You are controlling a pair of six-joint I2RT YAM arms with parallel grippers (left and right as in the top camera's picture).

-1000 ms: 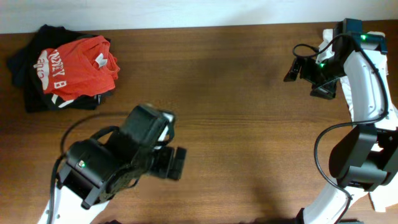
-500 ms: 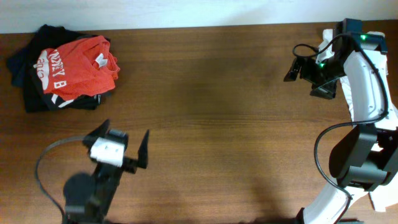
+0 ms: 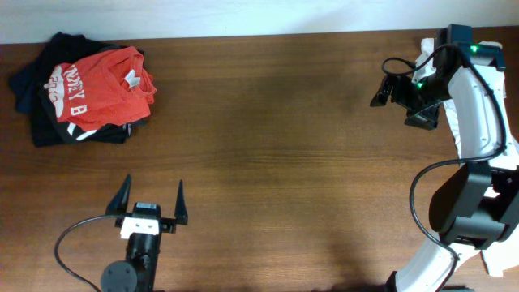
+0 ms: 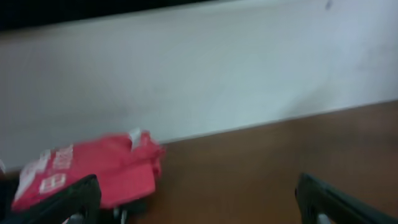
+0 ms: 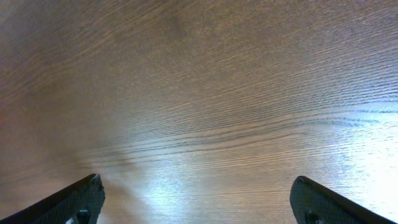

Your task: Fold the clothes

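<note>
The orange-red T-shirt (image 3: 101,88) with white lettering lies folded on top of a pile of black shirts (image 3: 42,122) at the table's far left corner. It also shows in the left wrist view (image 4: 99,176), blurred, against the white wall. My left gripper (image 3: 150,197) is open and empty near the front left edge, well away from the pile. Its fingertips frame part of the shirt and bare wood in the left wrist view (image 4: 199,199). My right gripper (image 3: 383,91) is open and empty at the far right, over bare wood (image 5: 199,202).
The brown wooden table (image 3: 276,162) runs to a white wall at the back. The right arm's base (image 3: 372,290) and cable stand at the right edge. A white object (image 3: 503,259) sits at the front right corner.
My left arm has moved left and turned upright, its fingers now pointing at the far wall. The right arm and the shirt pile have not moved.
</note>
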